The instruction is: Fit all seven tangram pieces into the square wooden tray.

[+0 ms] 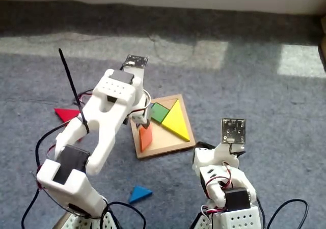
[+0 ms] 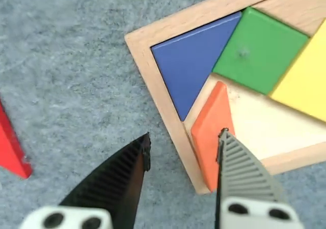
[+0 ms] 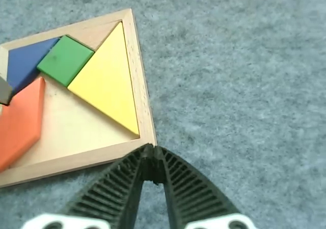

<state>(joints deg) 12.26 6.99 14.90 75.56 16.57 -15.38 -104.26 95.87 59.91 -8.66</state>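
Now L gripper (image 2: 184, 137) jaws apart, straddling square wooden tray (image 2: 150, 66) rim by orange parallelogram (image 2: 210, 124). R gripper (image 3: 153, 156) pinched together just off tray corner. Inside too: blue triangle (image 2: 193, 61), green square (image 2: 260, 48), yellow triangle (image 2: 305, 81). Red triangle (image 1: 66, 113) & small blue triangle (image 1: 139, 193) on carpet.

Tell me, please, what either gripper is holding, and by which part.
Nothing is held: the left gripper is open by the orange piece, the right gripper shut empty.
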